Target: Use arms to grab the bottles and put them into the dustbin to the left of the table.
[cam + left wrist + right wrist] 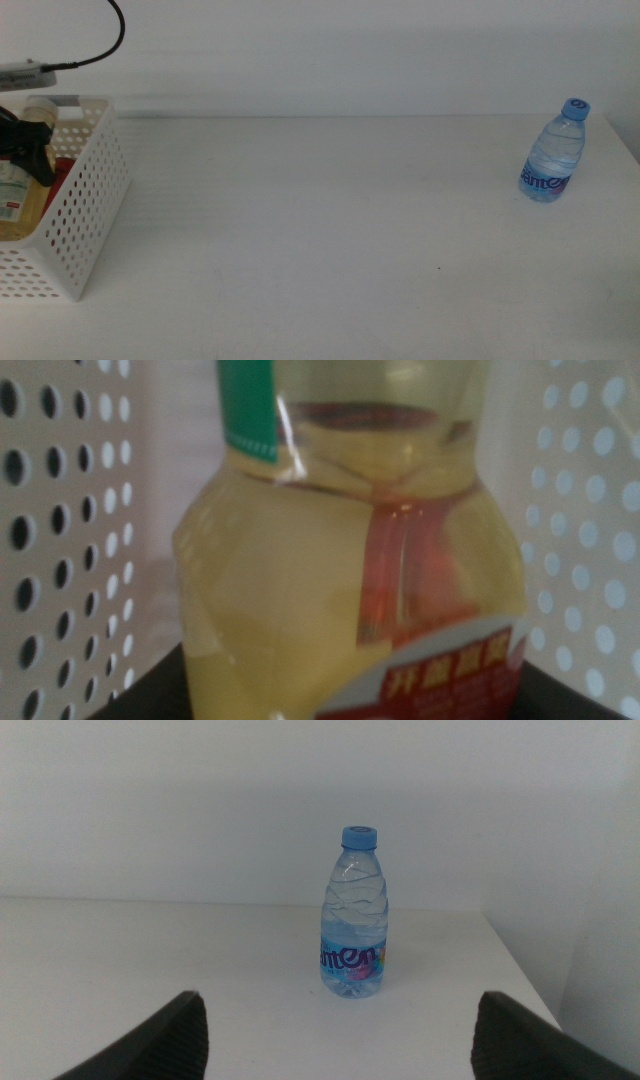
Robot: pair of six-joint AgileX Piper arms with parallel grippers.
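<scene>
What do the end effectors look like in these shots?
Left end effector: black with angular jaws, a grey-white casing behind it and a thick black cable looping upward. Right end effector: two dark matte jaws, no markings visible.

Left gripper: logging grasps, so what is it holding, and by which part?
The yellow-liquid bottle, inside the dustbin; its jaws sit low on the body.

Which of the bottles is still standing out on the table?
The small blue-capped water bottle, upright at the table's far right. The yellow-liquid bottle is inside the white dustbin.
</scene>
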